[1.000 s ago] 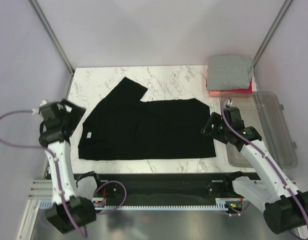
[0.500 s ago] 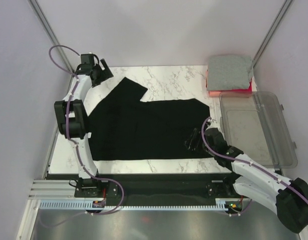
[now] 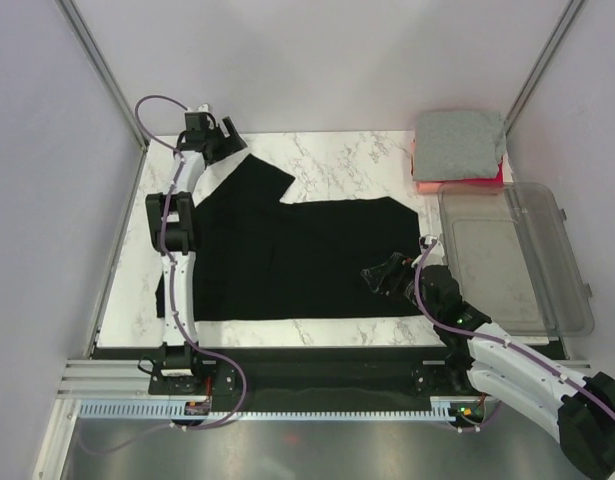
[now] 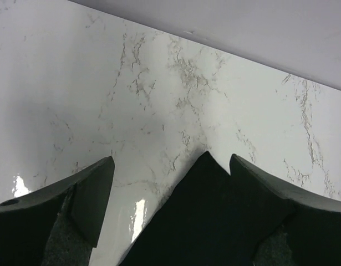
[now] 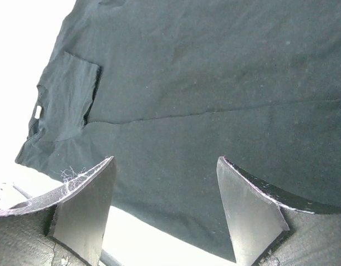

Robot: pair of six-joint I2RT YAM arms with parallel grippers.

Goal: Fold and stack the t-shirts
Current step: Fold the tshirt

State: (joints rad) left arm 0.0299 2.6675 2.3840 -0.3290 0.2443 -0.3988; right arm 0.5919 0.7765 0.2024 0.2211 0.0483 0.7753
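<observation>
The black t-shirt (image 3: 297, 255) lies spread flat on the marble table (image 3: 337, 160), one sleeve pointing to the far left. My left gripper (image 3: 232, 138) is open and empty, low over that sleeve's corner (image 4: 206, 166) at the far left. My right gripper (image 3: 375, 280) is open and empty, over the shirt's near right part (image 5: 214, 111), close to its near edge. The heather grey tee (image 3: 459, 140) lies folded on top of the red-pink tee (image 3: 457, 183) at the far right corner.
A clear plastic bin (image 3: 517, 255) stands at the right side of the table, beside the folded stack. Slanted frame posts rise at the far left and far right corners. The black rail with both arm bases runs along the near edge.
My left arm swung from the near left out to the far left corner, over the sleeve. My right gripper moved left from the bin side onto the shirt's near right part.
</observation>
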